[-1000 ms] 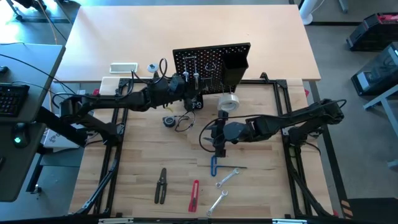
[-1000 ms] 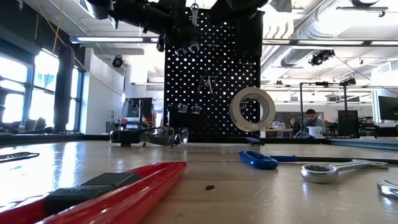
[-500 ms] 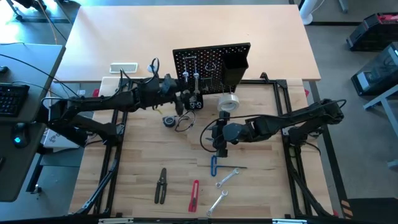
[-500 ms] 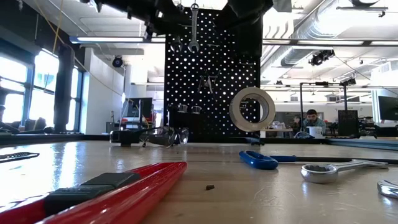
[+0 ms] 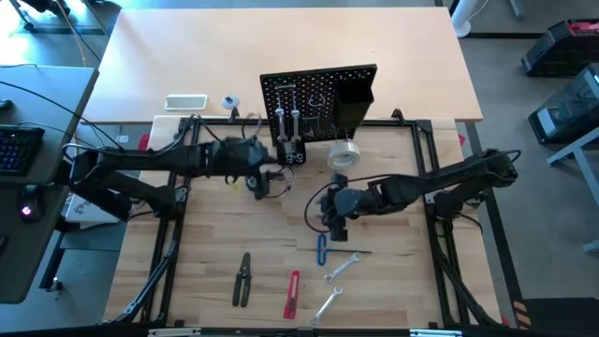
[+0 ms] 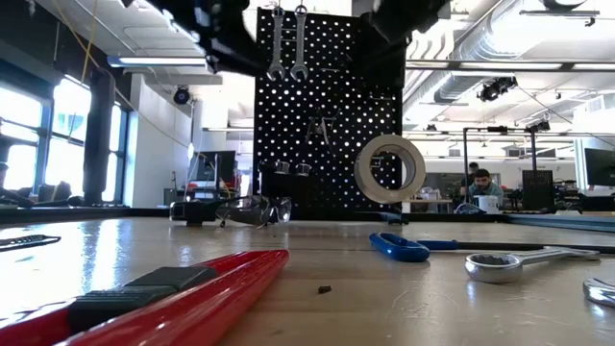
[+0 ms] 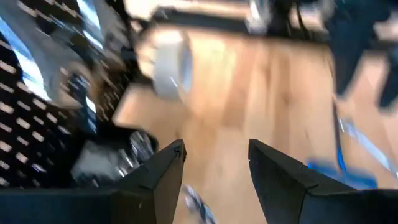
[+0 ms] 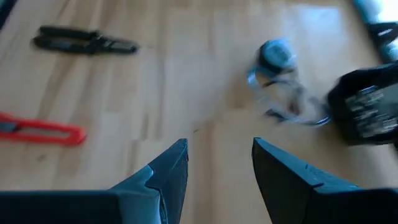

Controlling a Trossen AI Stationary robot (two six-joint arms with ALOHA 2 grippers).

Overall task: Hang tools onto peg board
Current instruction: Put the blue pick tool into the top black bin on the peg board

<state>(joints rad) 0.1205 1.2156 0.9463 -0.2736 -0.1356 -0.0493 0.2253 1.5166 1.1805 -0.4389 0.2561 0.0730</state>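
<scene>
Peg board [image 5: 318, 94] upright at table's far edge; left tool [image 5: 272, 174] parted, empty, near it; right tool [image 5: 338, 225] parted, empty, mid-table.

board [image 6: 327, 115]: 2 wrenches [image 6: 288, 40] hang at top | tape [image 6: 389, 168] hangs on it | table [image 6: 384, 288]: red cutter [image 6: 163, 298], blue tool [image 6: 399, 247], wrench [image 6: 528, 261]

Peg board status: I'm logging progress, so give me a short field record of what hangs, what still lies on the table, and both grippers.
hung on peg board: two silver wrenches; pale tape roll
lying on table: blue-handled tool; two more wrenches; red-handled cutter; black-handled pliers
left gripper: open, empty, just in front of the board
right gripper: open, empty, over the table near the blue-handled tool
</scene>
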